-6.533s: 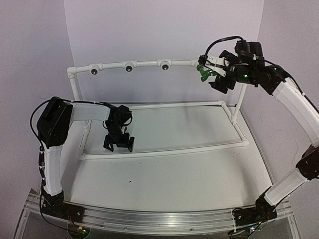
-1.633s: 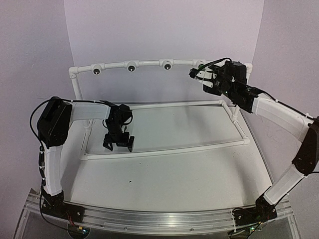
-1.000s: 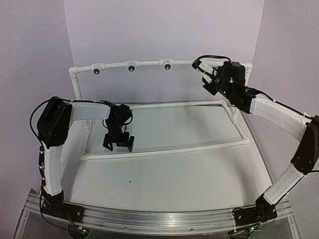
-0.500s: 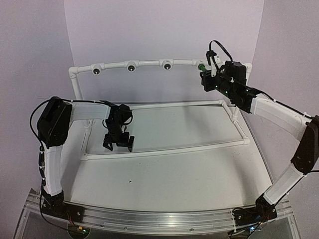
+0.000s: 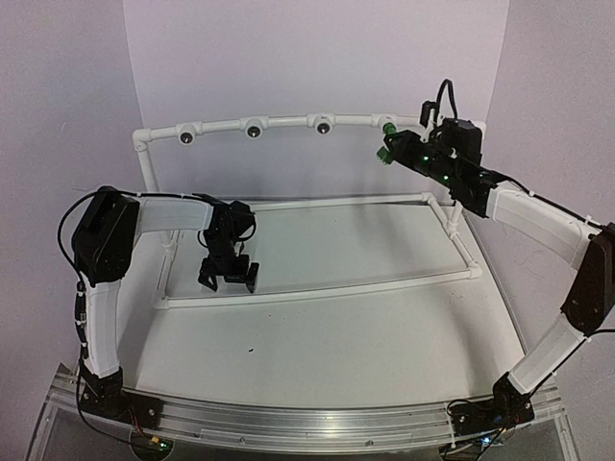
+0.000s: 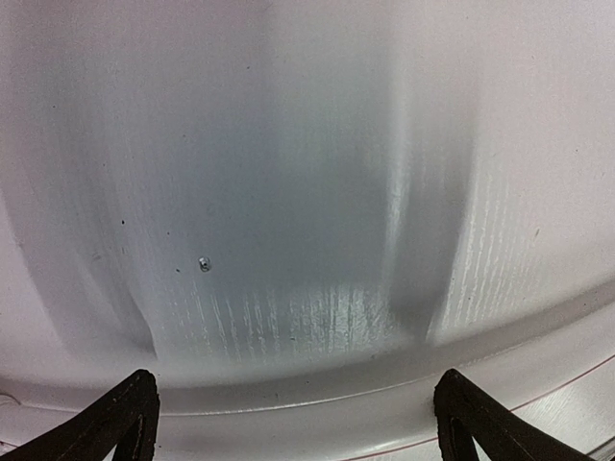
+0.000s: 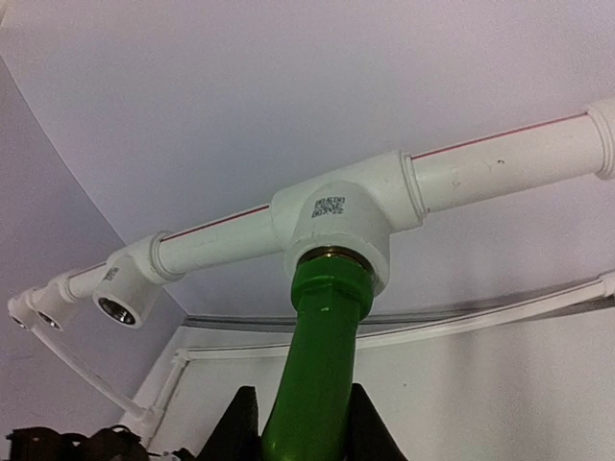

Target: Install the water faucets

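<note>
Mostly cropped, right tool point(image 7: 307, 429) grips green tap point(image 7: 325, 317), end inside tee point(image 7: 338, 209)

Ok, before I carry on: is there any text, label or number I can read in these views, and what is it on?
Black printed patch on the white tee fitting that the green faucet goes into: a code-like block with tiny lines, too small to read.
Small grey mark on the next tee along the pipe: blurred, unreadable.
Top view and left wrist view: no text visible.
</note>
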`<action>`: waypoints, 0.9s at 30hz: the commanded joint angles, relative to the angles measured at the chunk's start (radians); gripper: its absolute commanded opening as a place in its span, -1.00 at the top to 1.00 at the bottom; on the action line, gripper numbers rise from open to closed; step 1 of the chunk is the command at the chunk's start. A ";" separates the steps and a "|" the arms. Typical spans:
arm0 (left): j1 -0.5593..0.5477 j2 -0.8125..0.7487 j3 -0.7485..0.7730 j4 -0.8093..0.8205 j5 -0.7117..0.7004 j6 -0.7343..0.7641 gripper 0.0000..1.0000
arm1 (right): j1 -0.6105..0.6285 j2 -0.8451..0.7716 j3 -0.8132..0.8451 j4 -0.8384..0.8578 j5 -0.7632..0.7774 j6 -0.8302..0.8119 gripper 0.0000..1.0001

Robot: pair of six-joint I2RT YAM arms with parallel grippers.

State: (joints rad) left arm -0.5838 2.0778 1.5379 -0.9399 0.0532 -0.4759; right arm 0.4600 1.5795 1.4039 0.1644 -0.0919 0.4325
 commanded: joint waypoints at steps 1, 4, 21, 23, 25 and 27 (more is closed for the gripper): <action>-0.006 0.013 0.039 -0.043 0.008 0.004 -0.99 | -0.046 -0.002 -0.042 0.108 -0.309 0.458 0.87; -0.005 0.015 0.041 -0.048 0.010 0.005 -0.99 | -0.078 0.002 -0.089 0.218 -0.376 0.609 0.90; -0.005 0.043 0.077 -0.092 0.008 0.021 -0.99 | -0.106 0.009 -0.077 0.271 -0.446 0.989 0.52; -0.005 0.046 0.079 -0.092 0.008 0.023 -0.99 | -0.108 0.001 -0.088 0.271 -0.452 0.963 0.03; -0.005 0.049 0.084 -0.092 0.009 0.024 -0.99 | -0.108 -0.009 -0.111 0.271 -0.460 0.925 -0.37; -0.005 0.054 0.092 -0.092 0.010 0.026 -0.99 | -0.110 -0.022 -0.135 0.271 -0.469 0.875 -0.59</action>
State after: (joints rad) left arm -0.5838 2.1160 1.5821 -0.9976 0.0578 -0.4688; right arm 0.3492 1.5874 1.3009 0.4048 -0.5095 1.3489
